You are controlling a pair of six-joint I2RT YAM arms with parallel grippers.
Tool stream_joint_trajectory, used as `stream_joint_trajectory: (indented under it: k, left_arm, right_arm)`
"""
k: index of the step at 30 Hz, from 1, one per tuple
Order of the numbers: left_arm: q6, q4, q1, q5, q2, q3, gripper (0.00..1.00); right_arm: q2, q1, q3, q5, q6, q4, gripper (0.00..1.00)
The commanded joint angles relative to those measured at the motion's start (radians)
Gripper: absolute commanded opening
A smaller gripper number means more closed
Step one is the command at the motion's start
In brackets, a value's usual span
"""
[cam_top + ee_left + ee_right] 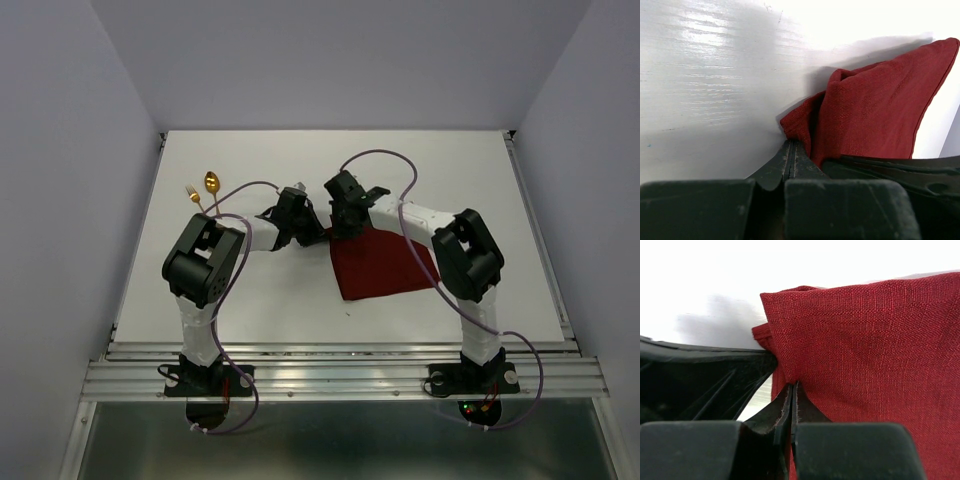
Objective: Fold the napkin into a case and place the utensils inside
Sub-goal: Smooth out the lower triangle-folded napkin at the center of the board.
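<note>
This is a robotics lab test cell rather than a home or a shop. A bare white table stands boxed in by plain pale walls on 3 sides. A left arm and a right arm are bolted to a ribbed aluminium rail at the near edge. Purple cables loop along both, and small indicator lights glow at 1 base.
</note>
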Motion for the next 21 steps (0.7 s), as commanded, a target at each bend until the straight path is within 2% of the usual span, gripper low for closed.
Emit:
stream_joint_trajectory:
  k: [1, 21]
  left_arm:
    - [0.024, -0.016, 0.007, -0.012, 0.013, 0.017, 0.0]
    - [0.035, -0.03, 0.017, -0.012, 0.023, 0.037, 0.0]
  right_arm:
    - [-0.077, -0.002, 0.017, -0.004, 0.007, 0.022, 0.01]
    - [-0.02, 0.016, 0.042, -0.062, 0.003, 0.036, 0.01]
